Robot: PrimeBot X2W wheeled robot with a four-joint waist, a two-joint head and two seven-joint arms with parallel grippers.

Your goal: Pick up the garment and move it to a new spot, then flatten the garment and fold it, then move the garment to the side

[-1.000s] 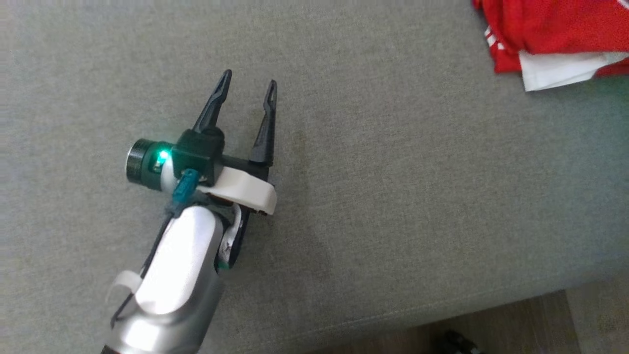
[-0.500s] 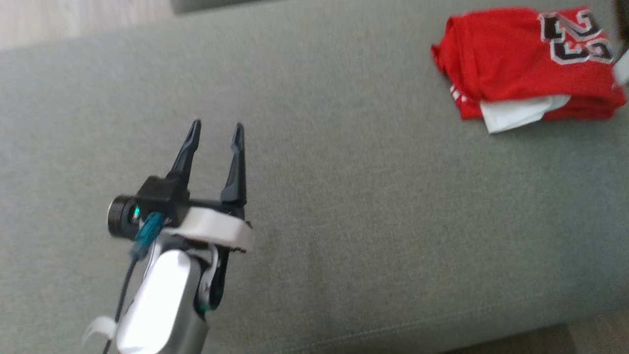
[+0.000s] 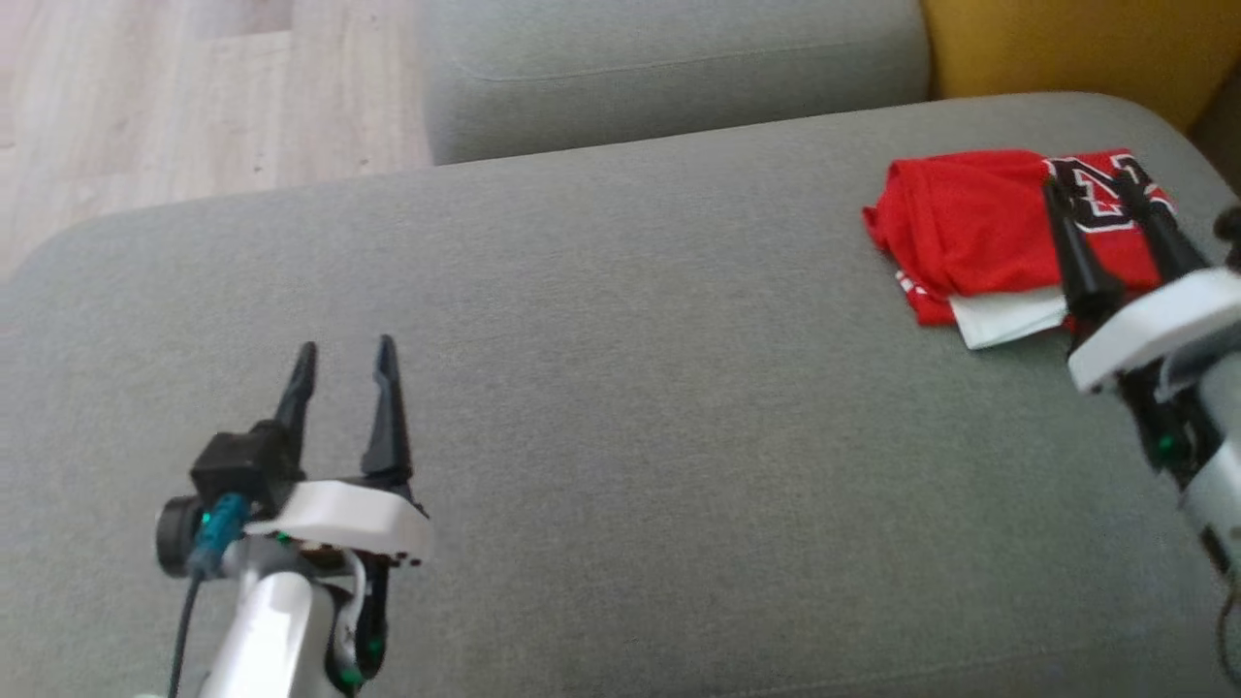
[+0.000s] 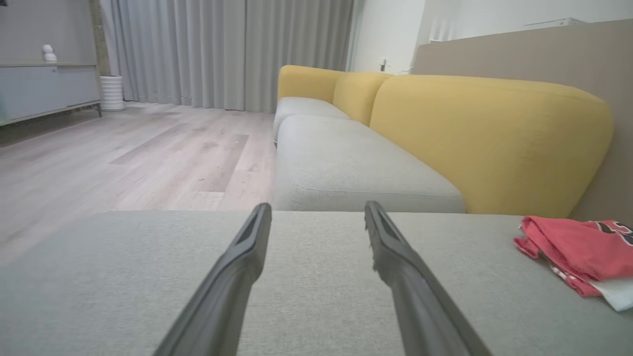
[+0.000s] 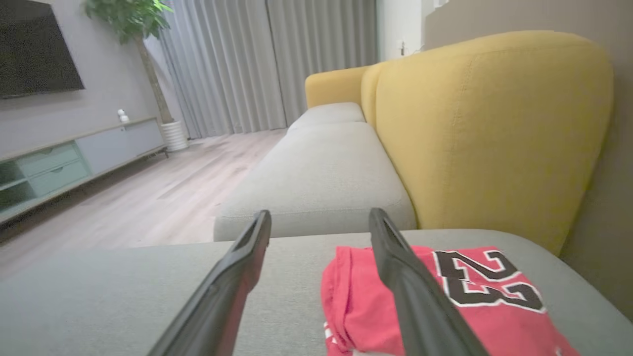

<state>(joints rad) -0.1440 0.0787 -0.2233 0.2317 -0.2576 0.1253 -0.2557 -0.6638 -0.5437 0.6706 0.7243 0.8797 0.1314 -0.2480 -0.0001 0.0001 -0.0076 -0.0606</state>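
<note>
I'm working over a broad grey sofa seat (image 3: pixel 620 407), and nearly all of it in front of me is bare cloth. A yellow backrest (image 4: pixel 487 141) stands beyond its far right corner, and a second grey cushion (image 3: pixel 669 73) butts against the far edge. Wooden floor (image 3: pixel 194 97) opens up to the far left, with a low cabinet (image 5: pixel 74 158) by the wall beyond it.

The garment (image 3: pixel 970 223) is a red jersey lying as a compact folded packet at the far right end of the seat, close under the backrest. I'd say it sits there because the fold is done and this is the "side" spot, so the job looks about finished.

My right end effector (image 3: pixel 1088 189) is on the right with its two fingers spread wide and nothing between them. From the wrist, one finger crosses in front of the packet's left part. I can't tell whether it brushes the cloth. My left end effector (image 3: pixel 345 347) is well apart on the near left, equally wide and empty, above bare cushion, parked out of the way.

Nothing blocks either arm. The backrest would crowd any push past the far right corner. A white patch (image 3: pixel 1008 318) pokes from the near edge, and the black number (image 5: pixel 487 279) faces up.
</note>
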